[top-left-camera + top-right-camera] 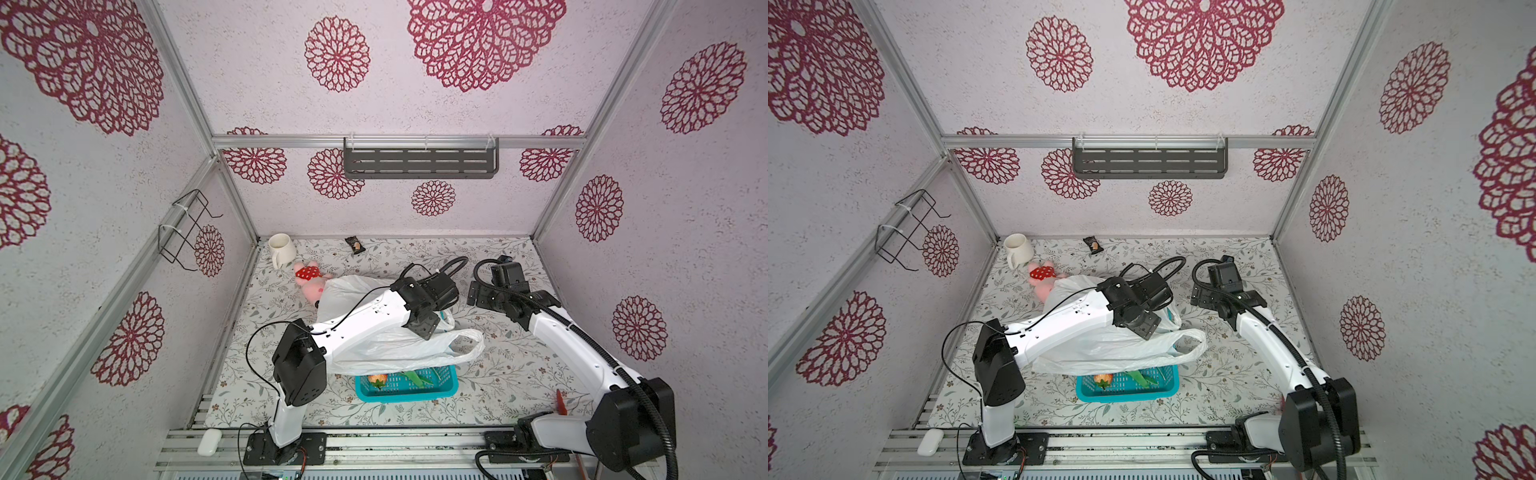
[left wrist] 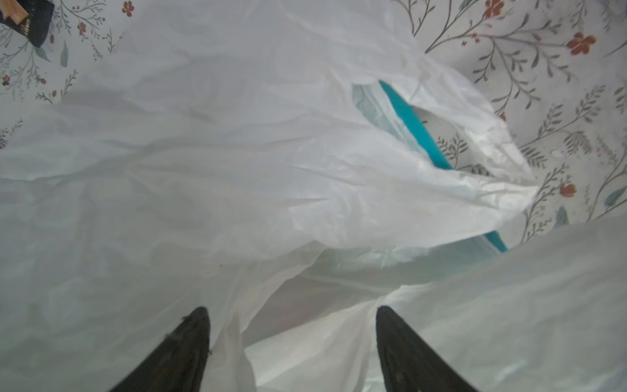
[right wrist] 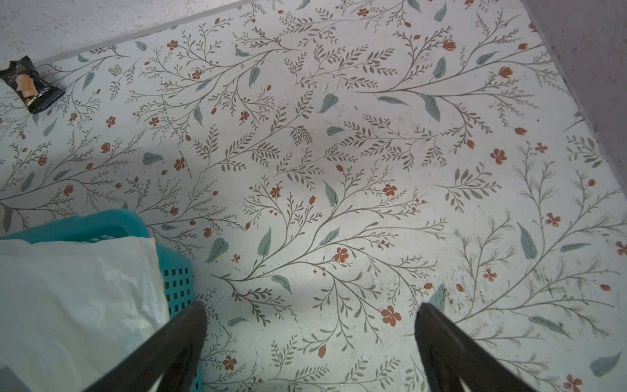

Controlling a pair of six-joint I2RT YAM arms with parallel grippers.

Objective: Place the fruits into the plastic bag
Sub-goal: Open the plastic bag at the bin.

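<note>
On the floral worktop [image 1: 498, 374] the white plastic bag [image 1: 386, 349] lay crumpled, draped over the far rim of the teal basket [image 1: 405, 395]. The left claw [image 2: 291, 309] stood released, astride the bag's film; the right claw [image 3: 312, 305] gaped above bare worktop. A strawberry [image 1: 377, 379] and a long green piece [image 1: 415, 377] sat in the basket.

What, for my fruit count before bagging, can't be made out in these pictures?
Basket contents: in both top views the plastic bag drapes over most of the teal basket; only a strawberry and a long green piece show.
Bag interior: crumpled film hides it in every view.
Left claw: the left wrist view's edge cuts off all but its tips.
Red thing: in a top view, partly behind the right arm.
</note>
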